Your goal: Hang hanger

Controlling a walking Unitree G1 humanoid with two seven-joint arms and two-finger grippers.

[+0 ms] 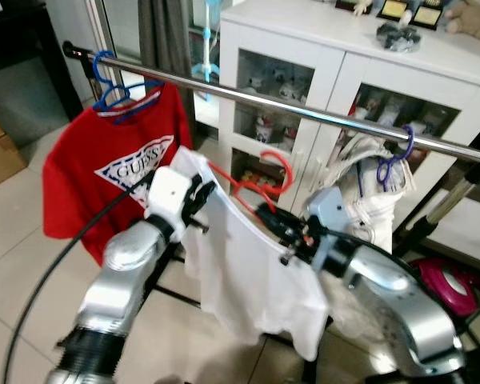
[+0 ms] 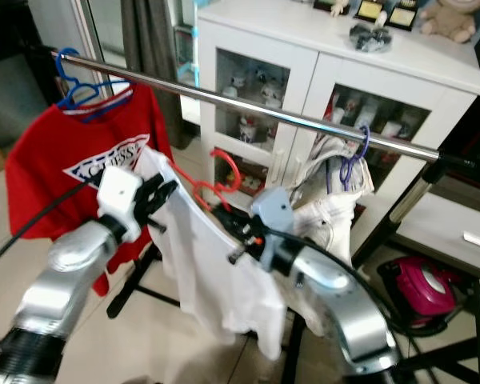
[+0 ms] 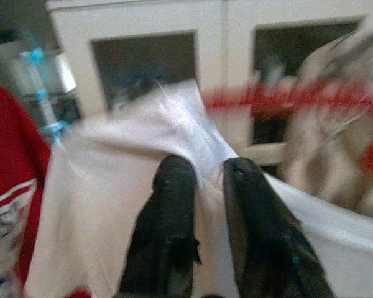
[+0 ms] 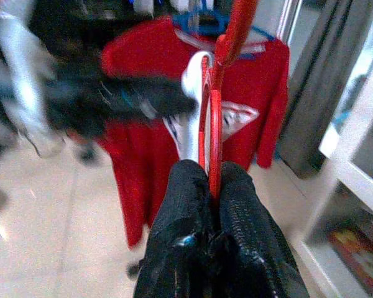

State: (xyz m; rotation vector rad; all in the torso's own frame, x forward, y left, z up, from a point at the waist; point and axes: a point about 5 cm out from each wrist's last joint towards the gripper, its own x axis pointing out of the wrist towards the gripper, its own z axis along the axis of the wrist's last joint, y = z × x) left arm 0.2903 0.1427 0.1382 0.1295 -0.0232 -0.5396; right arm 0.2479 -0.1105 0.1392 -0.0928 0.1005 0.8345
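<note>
A red hanger [image 1: 260, 181] carries a white shirt [image 1: 248, 272] below the silver rail [image 1: 304, 112], its hook pointing up and short of the rail. My right gripper [image 1: 274, 218] is shut on the red hanger [image 4: 212, 118] near its neck. My left gripper [image 1: 198, 198] is shut on the white shirt [image 3: 112, 186] at its shoulder. On the rail hang a red shirt [image 1: 120, 172] on a blue hanger [image 1: 116, 88] at the left and a white garment [image 1: 368, 192] on a purple hanger [image 1: 394, 160] at the right.
A white cabinet [image 1: 344, 72] with glass doors stands behind the rail. The rack's black base bars [image 1: 172, 294] cross the tiled floor. A pink appliance [image 1: 448, 288] lies at the right. A cardboard box [image 1: 0, 156] sits at the far left.
</note>
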